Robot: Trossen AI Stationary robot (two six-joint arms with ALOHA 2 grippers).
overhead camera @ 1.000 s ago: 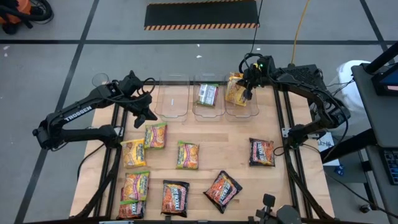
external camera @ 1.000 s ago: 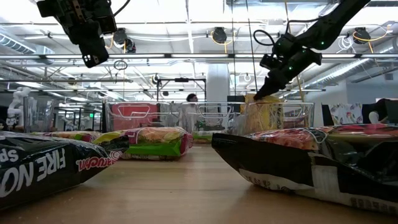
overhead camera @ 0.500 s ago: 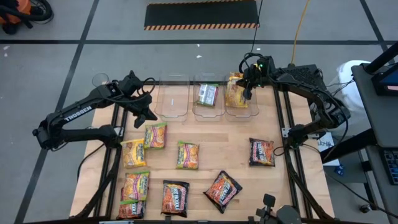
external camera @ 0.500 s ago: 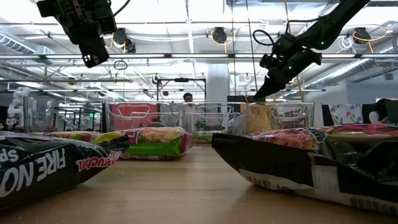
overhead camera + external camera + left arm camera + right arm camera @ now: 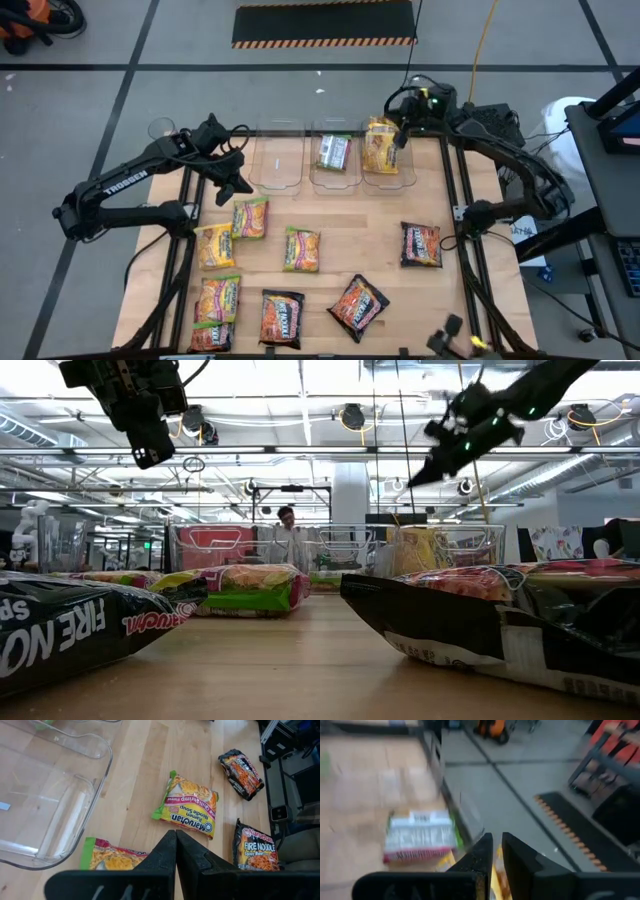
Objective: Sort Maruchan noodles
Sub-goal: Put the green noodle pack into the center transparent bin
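Wooden bench with three clear bins along its far edge. Right gripper, fingers nearly together and empty, hangs above the right-hand bin, where a yellow packet stands just below it; a green-edged packet lies in the middle bin. Left gripper, fingers together, hovers beside the empty bin, above the loose packets spread across the bench.
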